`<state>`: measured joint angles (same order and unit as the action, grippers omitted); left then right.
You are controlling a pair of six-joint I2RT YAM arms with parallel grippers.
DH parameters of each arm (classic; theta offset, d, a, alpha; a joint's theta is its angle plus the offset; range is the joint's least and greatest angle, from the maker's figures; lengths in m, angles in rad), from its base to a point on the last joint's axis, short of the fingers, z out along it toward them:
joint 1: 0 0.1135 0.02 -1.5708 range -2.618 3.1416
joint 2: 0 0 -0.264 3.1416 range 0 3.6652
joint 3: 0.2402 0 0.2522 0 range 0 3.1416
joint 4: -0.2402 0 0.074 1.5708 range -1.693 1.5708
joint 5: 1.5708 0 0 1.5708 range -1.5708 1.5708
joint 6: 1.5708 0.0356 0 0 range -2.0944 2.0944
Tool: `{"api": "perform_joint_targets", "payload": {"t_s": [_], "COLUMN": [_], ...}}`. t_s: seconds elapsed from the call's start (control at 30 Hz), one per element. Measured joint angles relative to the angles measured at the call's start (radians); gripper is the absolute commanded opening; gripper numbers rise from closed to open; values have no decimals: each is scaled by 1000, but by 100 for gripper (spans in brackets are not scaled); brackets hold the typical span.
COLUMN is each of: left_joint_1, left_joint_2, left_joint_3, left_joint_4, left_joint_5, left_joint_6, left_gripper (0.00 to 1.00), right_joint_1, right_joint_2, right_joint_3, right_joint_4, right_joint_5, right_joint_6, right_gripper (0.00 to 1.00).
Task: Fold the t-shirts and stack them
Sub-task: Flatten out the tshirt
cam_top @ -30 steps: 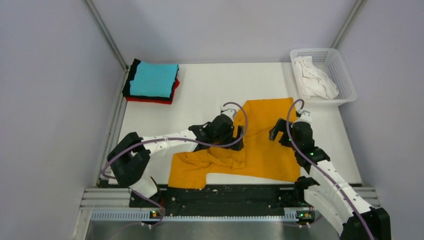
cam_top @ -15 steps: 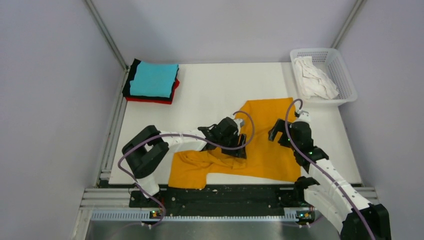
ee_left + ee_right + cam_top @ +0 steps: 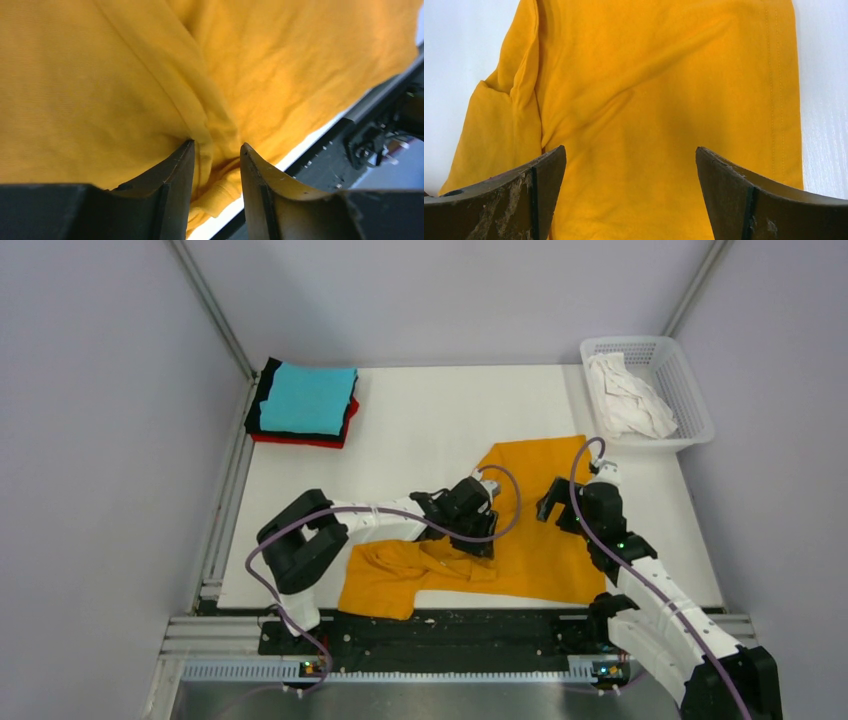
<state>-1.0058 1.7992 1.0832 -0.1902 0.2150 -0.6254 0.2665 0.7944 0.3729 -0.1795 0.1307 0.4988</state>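
Observation:
The orange-yellow t-shirt (image 3: 540, 550) lies rumpled on the white table, near the front middle. My left gripper (image 3: 478, 530) is low on its bunched left part. In the left wrist view the narrow jaws of the left gripper (image 3: 216, 147) are closing around a raised fold of the orange cloth (image 3: 100, 75). My right gripper (image 3: 575, 505) hovers over the shirt's right half. In the right wrist view the right gripper (image 3: 631, 155) is wide open and empty above the flat orange cloth (image 3: 649, 75). A folded cyan shirt (image 3: 308, 400) tops a red (image 3: 300, 440) and black (image 3: 266, 390) stack at the back left.
A white mesh basket (image 3: 695, 405) at the back right holds a crumpled white shirt (image 3: 625, 395). A black rail (image 3: 440, 630) with the arm bases runs along the table's near edge. Grey walls close in the left and right sides.
My left gripper has moved right and slightly toward the front, and the shirt's bunched left part has shifted with it. The right arm has stayed nearly still.

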Motion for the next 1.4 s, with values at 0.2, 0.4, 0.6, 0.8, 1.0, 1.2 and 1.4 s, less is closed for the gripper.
{"api": "perform_joint_targets", "payload": {"t_s": [0.2,0.4,0.6,0.8,1.0,1.2,1.4], "left_joint_1": [0,-2,-11,-35,-59,-55,26], "left_joint_2": [12,32,59,93,111,47,-25], "left_joint_3": [23,40,64,114,153,144,150], "left_joint_4": [-71,-88,-86,-106,-159,-209,-238], "left_joint_5": [-109,-148,-135,-171,-291,-483,-604], "left_joint_6": [0,0,0,-14,-40,-50,-44], "left_gripper": [42,32,32,0,0,0,0], "right_joint_1": [0,0,0,0,0,0,6], "right_joint_2": [0,0,0,-2,-9,54,257], "right_joint_3": [0,0,0,0,0,0,-13], "right_joint_4": [0,0,0,0,0,27,127], "right_joint_5": [0,0,0,0,0,-18,-92], "right_joint_6": [0,0,0,0,0,5,19], "right_gripper": [99,99,99,99,99,99,99]}}
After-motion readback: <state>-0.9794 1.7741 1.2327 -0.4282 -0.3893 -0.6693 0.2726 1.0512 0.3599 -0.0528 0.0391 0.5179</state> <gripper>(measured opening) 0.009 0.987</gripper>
